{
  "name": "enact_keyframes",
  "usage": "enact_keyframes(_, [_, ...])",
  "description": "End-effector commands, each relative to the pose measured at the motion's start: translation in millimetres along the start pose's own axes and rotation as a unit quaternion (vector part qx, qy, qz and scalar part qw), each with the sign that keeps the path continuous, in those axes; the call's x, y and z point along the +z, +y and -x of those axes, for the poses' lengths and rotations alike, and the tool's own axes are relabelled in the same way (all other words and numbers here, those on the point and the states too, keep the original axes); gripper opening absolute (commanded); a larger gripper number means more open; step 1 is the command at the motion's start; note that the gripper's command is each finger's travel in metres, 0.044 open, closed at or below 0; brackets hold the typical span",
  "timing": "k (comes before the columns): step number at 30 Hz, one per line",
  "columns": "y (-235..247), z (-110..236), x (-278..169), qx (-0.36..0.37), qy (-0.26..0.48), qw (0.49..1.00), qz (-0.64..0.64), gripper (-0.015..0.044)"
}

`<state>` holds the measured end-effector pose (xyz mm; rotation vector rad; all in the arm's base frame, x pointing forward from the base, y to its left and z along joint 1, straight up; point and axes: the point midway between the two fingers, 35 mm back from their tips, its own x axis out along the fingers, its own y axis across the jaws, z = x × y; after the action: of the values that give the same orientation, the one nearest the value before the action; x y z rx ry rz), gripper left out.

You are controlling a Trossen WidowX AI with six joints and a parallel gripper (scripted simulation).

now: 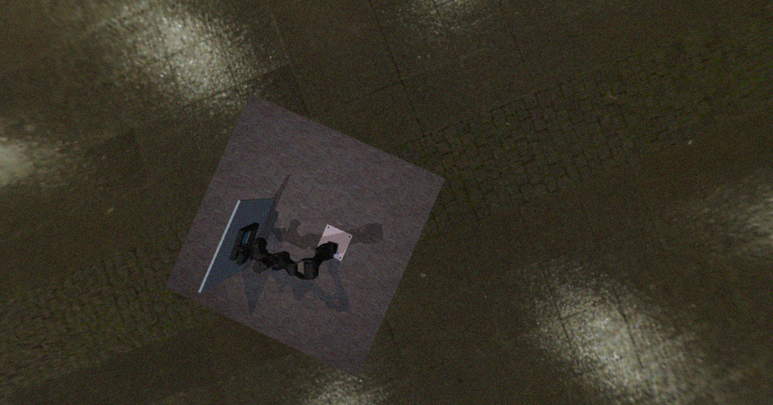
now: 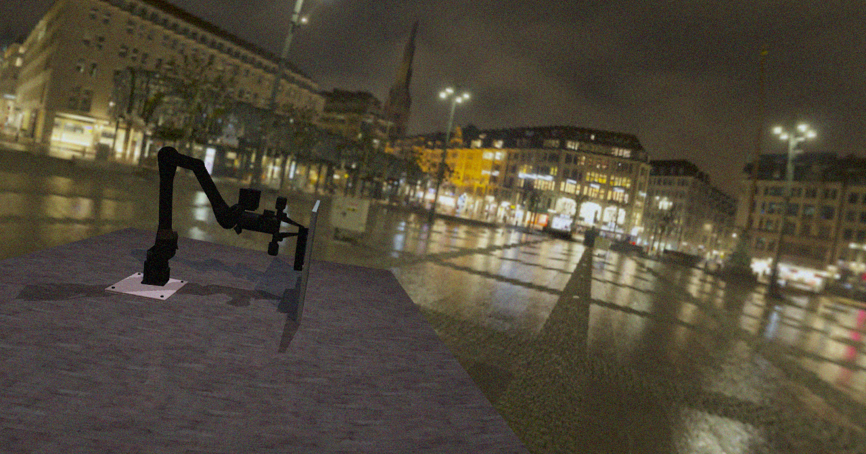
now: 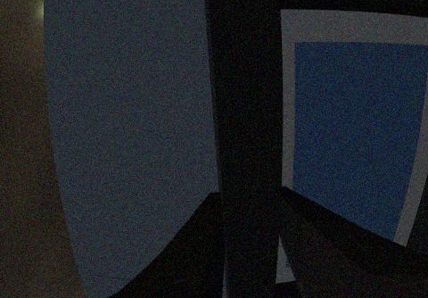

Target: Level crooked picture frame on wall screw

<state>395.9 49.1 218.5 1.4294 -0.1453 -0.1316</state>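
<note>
The picture frame (image 3: 244, 72) (image 1: 246, 229) (image 2: 299, 249) has a black border, a white mat and a blue picture. It hangs flat against the grey wall panel (image 3: 131, 102) (image 1: 256, 210) (image 2: 309, 251). In the wrist view its edges run a little off straight. My gripper (image 3: 248, 200) (image 1: 244, 247) (image 2: 289, 232) reaches level from the arm to the wall. Its two fingers are shut on the top bar of the frame. The screw and the notched strip are hidden behind the frame.
The wall panel stands upright on a dull purple table (image 1: 324, 186) (image 2: 242, 378). The arm's white base plate (image 1: 337, 234) (image 2: 130, 285) lies under the arm. The table's edges drop to wet paving on all sides.
</note>
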Motion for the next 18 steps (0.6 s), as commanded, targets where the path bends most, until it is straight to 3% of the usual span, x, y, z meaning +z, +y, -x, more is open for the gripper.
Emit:
enact_keyframes(1, [2.4, -0.1, -0.1, 0.002, 0.001, 1.0, -0.003, 0.0])
enact_keyframes(18, [8.1, -0.1, 0.0, 0.002, 0.001, 1.0, -0.003, 0.0])
